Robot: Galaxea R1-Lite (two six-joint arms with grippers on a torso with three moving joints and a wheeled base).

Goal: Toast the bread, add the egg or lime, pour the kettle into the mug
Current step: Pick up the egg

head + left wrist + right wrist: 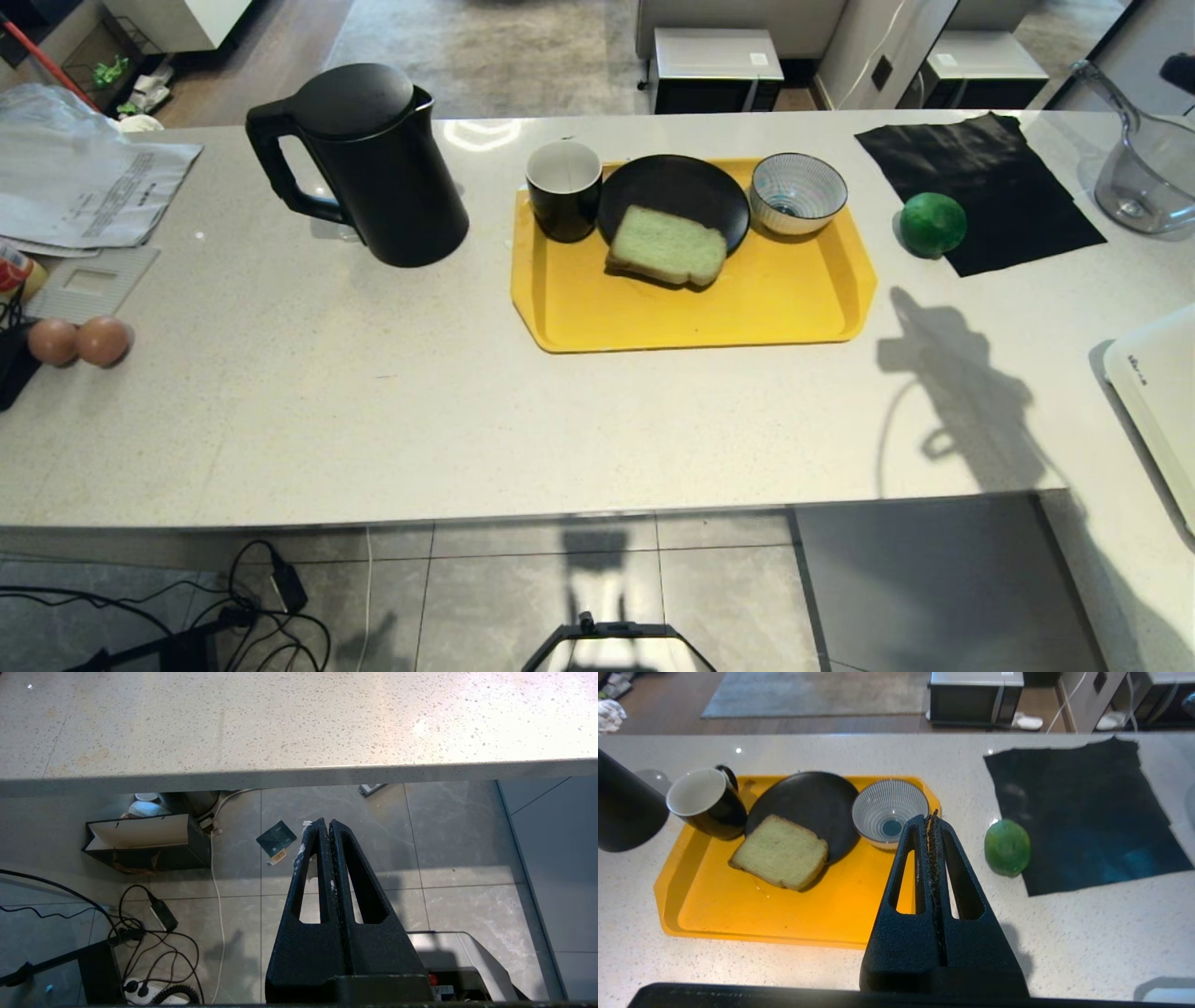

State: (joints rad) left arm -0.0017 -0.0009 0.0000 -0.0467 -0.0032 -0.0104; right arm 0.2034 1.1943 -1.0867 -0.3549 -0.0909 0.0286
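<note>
We hold our right gripper (932, 821) empty, fingers together, above the table's near right part, facing the yellow tray (803, 308). The bread (667, 245) lies half on the black plate (677, 187), the mug (563, 189) at the tray's far left corner, the kettle (373, 163) beside it. Our left gripper (325, 828) hangs parked by the table edge, fingers together.

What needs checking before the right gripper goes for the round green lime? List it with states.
1. Right gripper empty: ok, but shut; open it first.
2. Round green lime reachable: ok, on the black cloth's left edge, nothing on it.
3. Blue-and-white striped bowl empty: ok, on the yellow plastic tray.
4. Pale green bread slice toasted: cannot tell; it leans on the round black plate.
5. Left gripper clear: ok, shut by the counter's near edge.
</note>
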